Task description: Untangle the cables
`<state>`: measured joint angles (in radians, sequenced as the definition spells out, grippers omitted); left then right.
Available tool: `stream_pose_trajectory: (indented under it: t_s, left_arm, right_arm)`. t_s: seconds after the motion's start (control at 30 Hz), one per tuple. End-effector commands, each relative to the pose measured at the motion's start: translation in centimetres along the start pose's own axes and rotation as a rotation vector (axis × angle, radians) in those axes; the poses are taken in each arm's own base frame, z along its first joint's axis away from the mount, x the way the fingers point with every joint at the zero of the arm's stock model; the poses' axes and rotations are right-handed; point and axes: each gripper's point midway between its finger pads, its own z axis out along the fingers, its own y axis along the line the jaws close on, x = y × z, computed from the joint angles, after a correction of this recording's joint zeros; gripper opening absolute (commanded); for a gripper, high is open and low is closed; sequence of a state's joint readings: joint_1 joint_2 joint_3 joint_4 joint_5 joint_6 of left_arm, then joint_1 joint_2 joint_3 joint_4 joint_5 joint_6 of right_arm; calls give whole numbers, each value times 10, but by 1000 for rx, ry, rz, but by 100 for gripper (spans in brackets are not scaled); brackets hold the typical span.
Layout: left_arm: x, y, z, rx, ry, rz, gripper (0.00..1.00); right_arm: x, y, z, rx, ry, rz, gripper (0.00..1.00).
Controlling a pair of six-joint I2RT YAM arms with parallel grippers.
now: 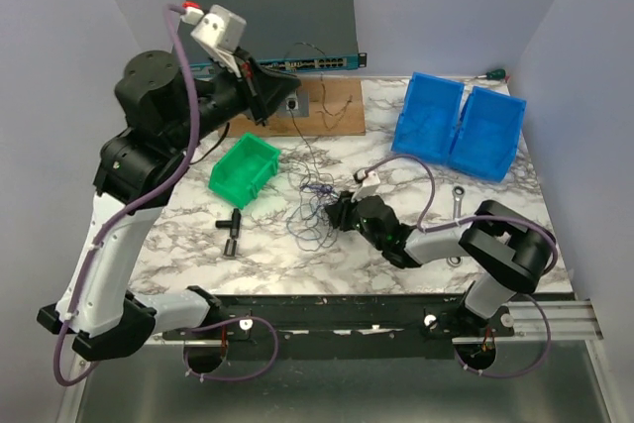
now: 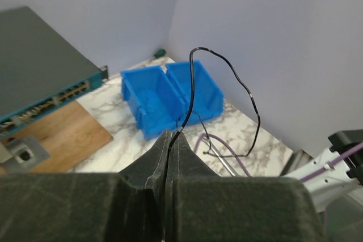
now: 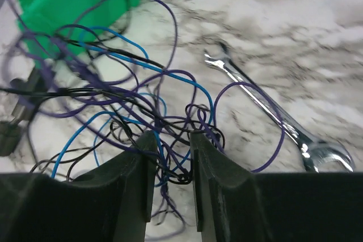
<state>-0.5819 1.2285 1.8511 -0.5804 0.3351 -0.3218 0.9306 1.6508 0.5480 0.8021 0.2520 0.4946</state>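
I count two arms on my feeds, the left arm (image 1: 117, 245) and the right arm (image 1: 441, 238), with one claw apiece: the left claw (image 2: 172, 138) and the right claw (image 3: 172, 136). On the desk (image 1: 188, 240) I make out two blue bins (image 1: 431, 121), one green bin (image 1: 244, 169), one network switch (image 1: 272, 22), one wooden board (image 1: 335, 106), one black T-shaped piece (image 1: 230, 228) and, from above, one silver wrench (image 1: 459, 201). The cables (image 3: 142, 94) come in three colours: blue, purple and black. The number of strands I cannot tell, the tangle is too dense
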Motion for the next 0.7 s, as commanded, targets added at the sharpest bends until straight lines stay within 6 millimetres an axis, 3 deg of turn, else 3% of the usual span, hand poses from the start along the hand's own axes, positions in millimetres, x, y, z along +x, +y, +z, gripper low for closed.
stream_pose_trajectory:
  t_s: [0.0,0.07,0.2,0.37,0.47,0.67]
  left_arm:
    - [-50,18,-51,-179,-147,80,0]
    - [-62,33,-70,-287,-195,102,0]
    - [-67,70,-110,-554,-247,137,0]
    - [-67,97,-149,-778,-263,186,0]
    - [-72,111,-180,-933,-291,224,0]
    - [-71,125,-215,-1102,-312,303,0]
  right_arm:
    - [14,-64,-24,326,-11,98,24]
    - [15,-90,-42,470,-30,127,12]
    - [1,-116,-74,609,-91,165,1]
    - [-16,-149,-108,764,-167,256,1]
    - [-16,-178,-129,892,-152,313,1]
    - [-24,-197,-139,960,-142,307,1]
